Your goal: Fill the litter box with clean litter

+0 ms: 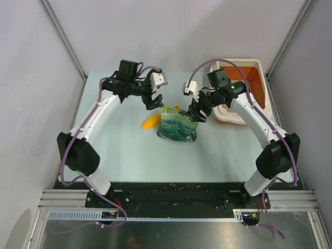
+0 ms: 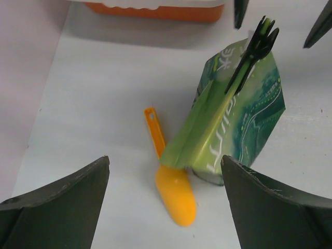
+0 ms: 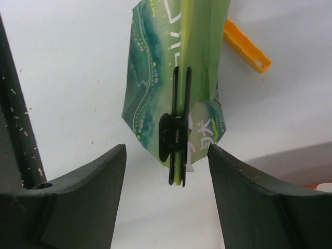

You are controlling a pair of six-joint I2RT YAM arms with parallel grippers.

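Setting: robotics laboratory test cell. Identified by: a pale table [image 1: 129, 155] enclosed by plain white wall panels [image 1: 176, 31] and aluminium frame posts [image 1: 62, 36]; a left arm [image 1: 98, 116] and a right arm [image 1: 259, 122] bolted to a black base plate [image 1: 176, 194]; a slotted cable duct [image 1: 155, 216] mounted along the near edge.

One bag [image 1: 178, 126], one clip [image 3: 176, 136] and one scoop [image 2: 175, 193] lie before the left pincer [image 1: 152, 101]. One box [image 2: 155, 11] sits beside the right pincer [image 1: 199, 112].
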